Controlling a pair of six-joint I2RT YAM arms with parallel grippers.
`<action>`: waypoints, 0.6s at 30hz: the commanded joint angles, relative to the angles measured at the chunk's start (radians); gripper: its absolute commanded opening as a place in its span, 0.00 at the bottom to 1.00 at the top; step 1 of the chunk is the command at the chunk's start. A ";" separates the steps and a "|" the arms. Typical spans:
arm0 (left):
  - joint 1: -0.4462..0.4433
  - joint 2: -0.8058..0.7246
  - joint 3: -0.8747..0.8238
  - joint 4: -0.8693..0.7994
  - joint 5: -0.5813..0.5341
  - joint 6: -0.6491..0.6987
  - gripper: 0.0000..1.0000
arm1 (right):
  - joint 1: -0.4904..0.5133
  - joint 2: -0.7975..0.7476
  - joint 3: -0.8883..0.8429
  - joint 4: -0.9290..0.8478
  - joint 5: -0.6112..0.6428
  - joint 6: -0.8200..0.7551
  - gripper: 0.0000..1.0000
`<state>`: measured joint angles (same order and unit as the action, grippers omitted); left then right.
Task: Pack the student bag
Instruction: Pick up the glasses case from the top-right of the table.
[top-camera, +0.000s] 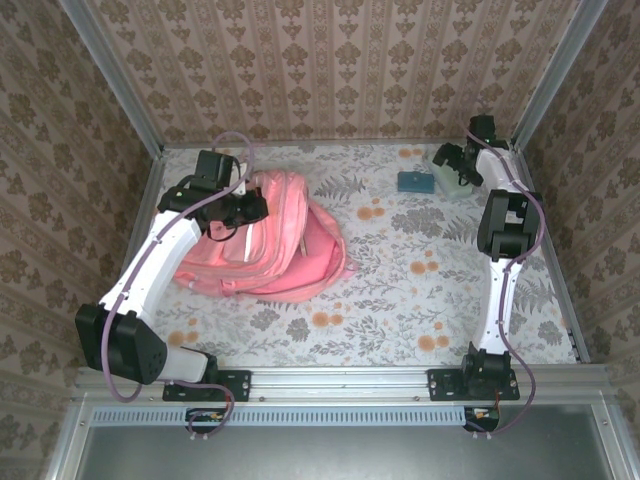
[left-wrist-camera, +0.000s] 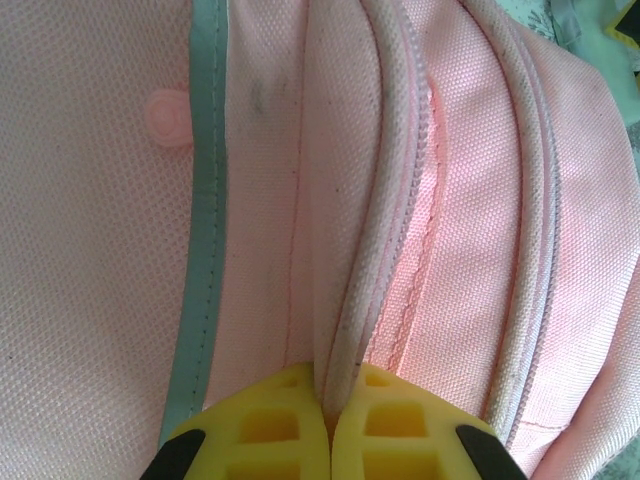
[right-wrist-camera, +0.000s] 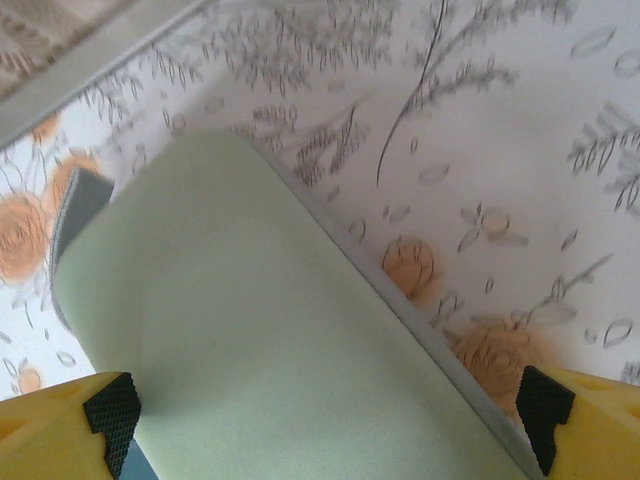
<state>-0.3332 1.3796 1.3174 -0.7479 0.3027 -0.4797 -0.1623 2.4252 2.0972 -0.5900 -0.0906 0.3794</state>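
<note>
Floral-print bench (top-camera: 400, 300) with brown patterned wallpaper walls on three sides and a metal rail along the bottom of the top view.

Student bag (top-camera: 285, 250), a pink fabric backpack, lies flat on the bench left of centre in the top view, straps toward the lower left.

Left gripper (left-wrist-camera: 330, 400) is at the bag's upper left part. In the left wrist view its yellow fingers (left-wrist-camera: 270, 430) are pressed together at bottom centre, pinching a pink piped seam (left-wrist-camera: 375, 200) that runs up the middle of the frame. Closed, gripping bag fabric. A pale reflective stripe (left-wrist-camera: 205, 200) runs top to bottom left of the seam, with a small round pink tab (left-wrist-camera: 168, 115) just left of it.

Right gripper (right-wrist-camera: 328, 410) is in the upper right of the top view, near the back wall. Its jaws are spread wide, one black-tipped yellow finger at each bottom corner of the right wrist view, straddling a flat pale green item (right-wrist-camera: 250, 320) on the bench. Can't tell if the pads touch it.

A small teal item (top-camera: 414, 182) lies just left of the green one, well apart from the bag.
</note>
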 joint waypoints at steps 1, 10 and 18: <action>0.002 -0.011 -0.007 0.059 0.001 -0.014 0.00 | 0.027 -0.078 -0.061 -0.031 0.031 -0.046 1.00; 0.002 -0.035 -0.020 0.054 -0.001 -0.013 0.00 | 0.058 -0.056 -0.059 -0.093 0.119 -0.095 1.00; 0.002 -0.048 -0.033 0.057 -0.004 -0.013 0.00 | 0.085 -0.054 -0.081 -0.110 0.144 -0.104 1.00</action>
<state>-0.3336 1.3727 1.2892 -0.7254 0.3115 -0.4797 -0.0902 2.3898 2.0331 -0.6559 0.0101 0.2974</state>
